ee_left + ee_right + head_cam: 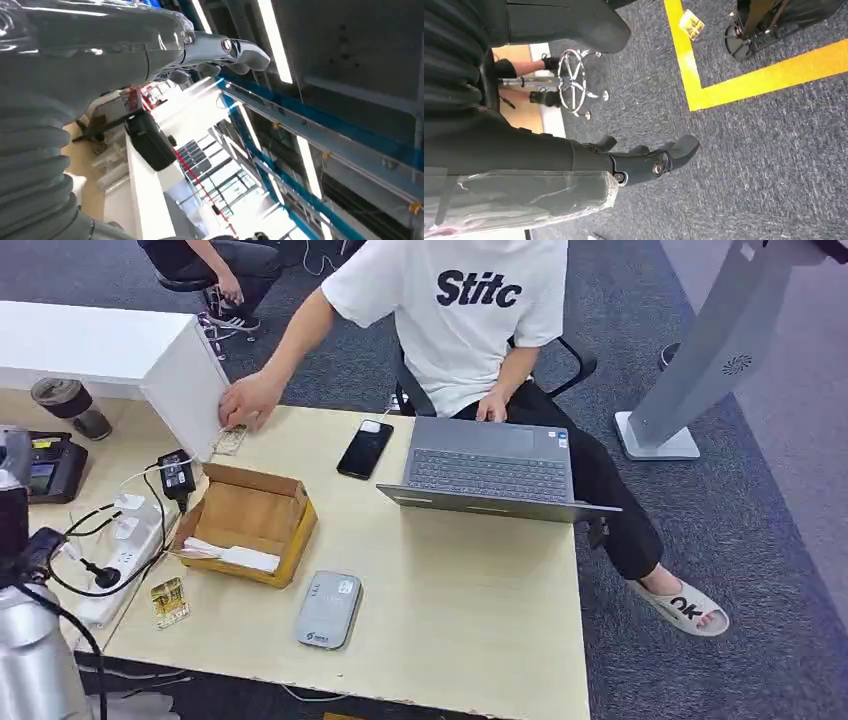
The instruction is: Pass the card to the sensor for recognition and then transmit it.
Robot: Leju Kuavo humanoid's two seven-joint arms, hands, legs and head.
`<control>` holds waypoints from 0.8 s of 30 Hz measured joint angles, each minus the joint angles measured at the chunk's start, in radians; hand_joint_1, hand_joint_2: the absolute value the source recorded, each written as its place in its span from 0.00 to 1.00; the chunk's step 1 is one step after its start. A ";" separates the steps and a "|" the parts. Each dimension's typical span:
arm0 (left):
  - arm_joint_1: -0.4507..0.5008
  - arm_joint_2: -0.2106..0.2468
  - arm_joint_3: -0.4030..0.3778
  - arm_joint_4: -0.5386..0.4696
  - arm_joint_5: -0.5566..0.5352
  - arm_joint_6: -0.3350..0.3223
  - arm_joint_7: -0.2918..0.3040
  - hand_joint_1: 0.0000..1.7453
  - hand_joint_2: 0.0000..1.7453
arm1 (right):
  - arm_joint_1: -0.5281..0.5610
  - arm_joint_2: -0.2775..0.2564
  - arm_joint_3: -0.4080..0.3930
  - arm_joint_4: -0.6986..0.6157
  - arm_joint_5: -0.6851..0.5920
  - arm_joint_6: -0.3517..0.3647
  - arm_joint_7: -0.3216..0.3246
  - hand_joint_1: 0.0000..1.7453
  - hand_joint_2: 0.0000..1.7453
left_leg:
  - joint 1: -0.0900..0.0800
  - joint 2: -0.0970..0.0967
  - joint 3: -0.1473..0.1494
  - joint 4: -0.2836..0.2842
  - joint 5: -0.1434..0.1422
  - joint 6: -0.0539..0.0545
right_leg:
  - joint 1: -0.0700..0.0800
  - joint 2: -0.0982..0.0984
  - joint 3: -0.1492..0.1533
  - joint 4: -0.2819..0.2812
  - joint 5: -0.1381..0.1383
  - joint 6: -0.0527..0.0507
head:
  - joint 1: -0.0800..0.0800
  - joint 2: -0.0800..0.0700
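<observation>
Two cards lie on the table (480, 630) in my head view: one (169, 602) near the table's left edge, just beside the power strip (118, 558), and another (231, 440) at the far side under a person's hand (248, 400). The grey sensor (329, 609) sits flat near the front edge, a little right of the near card and just in front of the open cardboard box (248, 523). Further back are a phone (365, 448) and an open laptop (490, 468), with the person seated behind them. At my left wrist, my left hand (220, 52) is raised toward the ceiling lights, its fingers (247, 55) stretched out and holding nothing. At my right wrist, my right hand (644, 160) hangs over grey carpet (764, 150) near a yellow floor line (744, 82), fingers (681, 147) loosely spread and empty; a small yellow card-like thing (690, 24) lies on the floor by that line.
</observation>
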 joint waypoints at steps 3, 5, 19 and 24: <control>-0.049 0.014 -0.051 0.062 -0.050 -0.002 0.037 0.00 1.00 | 0.000 -0.004 0.014 0.000 0.000 0.000 0.000 0.00 1.00 | 0.000 0.000 0.000 0.000 0.000 0.000 | 0.000 0.000 0.000 0.000 0.000 0.000 | 0.000 0.000; -0.085 0.023 -0.089 0.103 -0.082 -0.002 0.063 0.00 1.00 | 0.000 -0.007 0.022 -0.001 0.000 0.000 0.000 0.00 1.00 | 0.000 0.000 0.000 0.000 0.000 0.000 | 0.000 0.000 0.000 0.000 0.000 0.000 | 0.000 0.000; -0.263 0.047 -0.333 0.362 -0.343 -0.013 0.220 0.00 1.00 | 0.001 -0.018 0.073 -0.008 0.000 0.000 0.015 0.00 1.00 | 0.000 0.001 -0.001 0.001 0.001 0.001 | 0.000 0.002 -0.002 0.000 0.001 0.000 | 0.000 0.000; -0.322 0.041 -0.440 0.427 -0.427 -0.020 0.249 0.00 1.00 | 0.001 -0.020 0.095 -0.013 0.000 0.000 0.021 0.00 1.00 | 0.000 0.001 -0.001 0.001 0.001 0.001 | 0.000 0.002 -0.002 0.000 0.001 0.000 | 0.000 0.000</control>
